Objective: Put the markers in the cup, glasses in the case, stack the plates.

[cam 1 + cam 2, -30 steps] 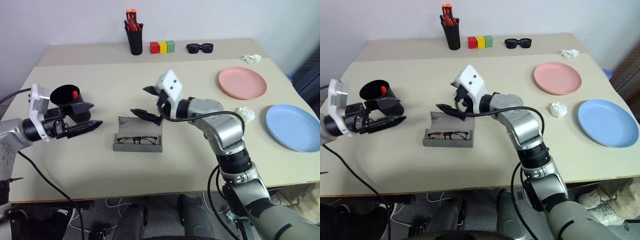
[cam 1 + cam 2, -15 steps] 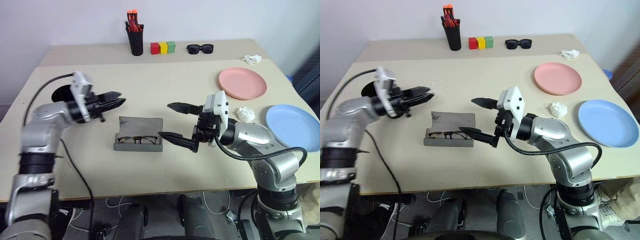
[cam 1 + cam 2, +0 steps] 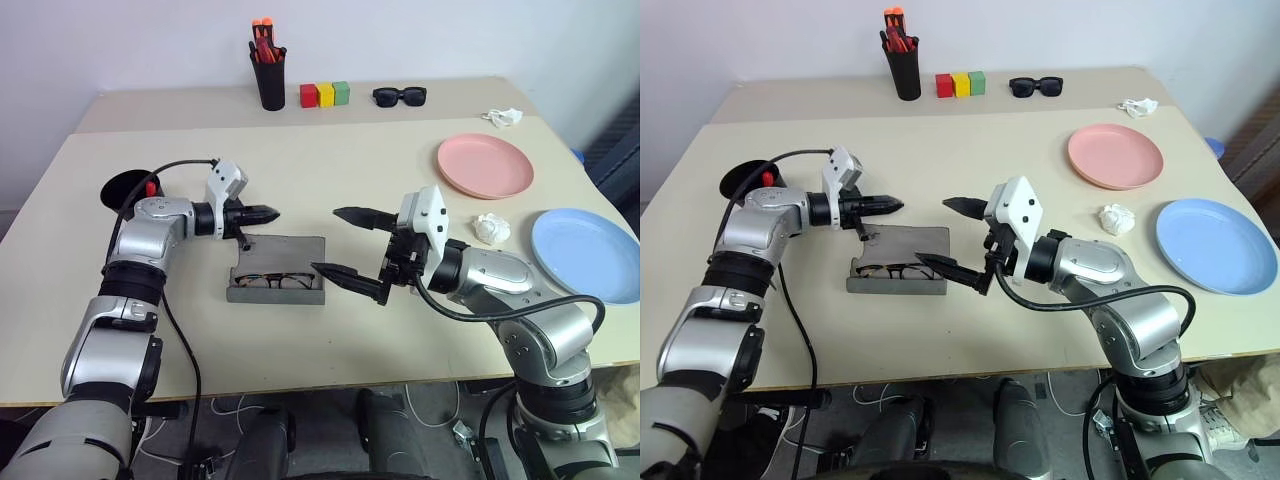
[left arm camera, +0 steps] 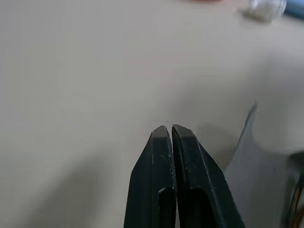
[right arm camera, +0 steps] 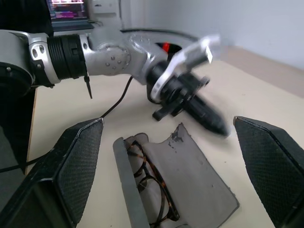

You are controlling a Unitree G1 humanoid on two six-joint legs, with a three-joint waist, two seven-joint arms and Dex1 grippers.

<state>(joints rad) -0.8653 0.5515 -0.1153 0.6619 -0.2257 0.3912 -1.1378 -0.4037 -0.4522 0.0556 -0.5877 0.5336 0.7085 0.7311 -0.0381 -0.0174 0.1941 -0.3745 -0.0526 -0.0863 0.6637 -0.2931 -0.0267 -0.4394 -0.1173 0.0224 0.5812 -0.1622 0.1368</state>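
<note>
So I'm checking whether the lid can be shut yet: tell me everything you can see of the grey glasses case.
The grey glasses case lies open on the table, felt-like, rectangular, its hinged lid laid back flat with a ragged edge. The wire-framed glasses rest folded in its tray. The shut left gripper hovers beside the lid's back edge; the open right gripper stands off its right end. Neither visibly touches it.

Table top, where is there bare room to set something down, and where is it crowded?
Bare: the front strip of the table below the case, and the wide middle between the tall pen cup and the case. Crowded: around the case, with the shut left pincer and open right pincer; also the right side with both plates.
</note>
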